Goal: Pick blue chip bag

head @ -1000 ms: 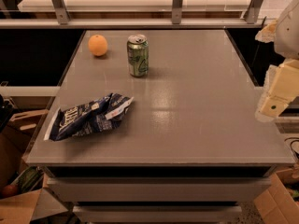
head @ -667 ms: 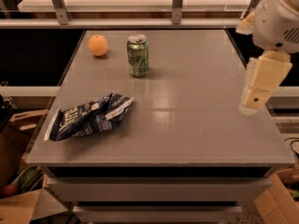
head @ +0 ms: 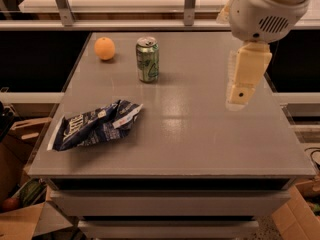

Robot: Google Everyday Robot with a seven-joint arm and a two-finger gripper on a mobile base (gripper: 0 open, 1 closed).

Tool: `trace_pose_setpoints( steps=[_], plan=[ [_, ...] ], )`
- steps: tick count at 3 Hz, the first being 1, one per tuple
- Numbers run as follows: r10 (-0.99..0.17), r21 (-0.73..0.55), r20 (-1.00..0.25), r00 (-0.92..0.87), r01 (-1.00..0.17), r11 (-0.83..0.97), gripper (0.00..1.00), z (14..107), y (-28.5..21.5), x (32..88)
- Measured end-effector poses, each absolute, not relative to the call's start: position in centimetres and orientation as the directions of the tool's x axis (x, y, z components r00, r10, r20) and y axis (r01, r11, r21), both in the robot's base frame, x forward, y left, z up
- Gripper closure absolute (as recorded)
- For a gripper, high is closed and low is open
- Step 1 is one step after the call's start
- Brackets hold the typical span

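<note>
The blue chip bag (head: 95, 125) lies crumpled on the left front part of the grey table (head: 200, 134), dark navy with white lettering and white edges. My gripper (head: 239, 98) hangs from the white arm at the upper right, above the right half of the table, far to the right of the bag and holding nothing that I can see.
A green soda can (head: 148, 59) stands upright at the back middle. An orange fruit (head: 104, 48) sits to its left. Metal rails run behind the table. Cardboard boxes (head: 20, 219) lie on the floor at left and right.
My arm and gripper have moved left from the right table edge to over the right half of the table. The bag, can and orange have not moved.
</note>
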State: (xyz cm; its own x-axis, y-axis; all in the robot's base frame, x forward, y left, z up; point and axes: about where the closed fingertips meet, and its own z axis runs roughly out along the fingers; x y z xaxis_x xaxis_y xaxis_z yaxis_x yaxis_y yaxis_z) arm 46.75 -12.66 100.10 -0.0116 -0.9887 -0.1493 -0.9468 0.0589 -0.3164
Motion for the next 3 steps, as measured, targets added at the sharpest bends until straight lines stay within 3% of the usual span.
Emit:
trace_pose_setpoints(
  steps=[3],
  plan=[
    [-0.95,-0.24,-0.159,0.267,-0.944,-0.225,0.0,95.4,-0.7,49.3]
  ],
)
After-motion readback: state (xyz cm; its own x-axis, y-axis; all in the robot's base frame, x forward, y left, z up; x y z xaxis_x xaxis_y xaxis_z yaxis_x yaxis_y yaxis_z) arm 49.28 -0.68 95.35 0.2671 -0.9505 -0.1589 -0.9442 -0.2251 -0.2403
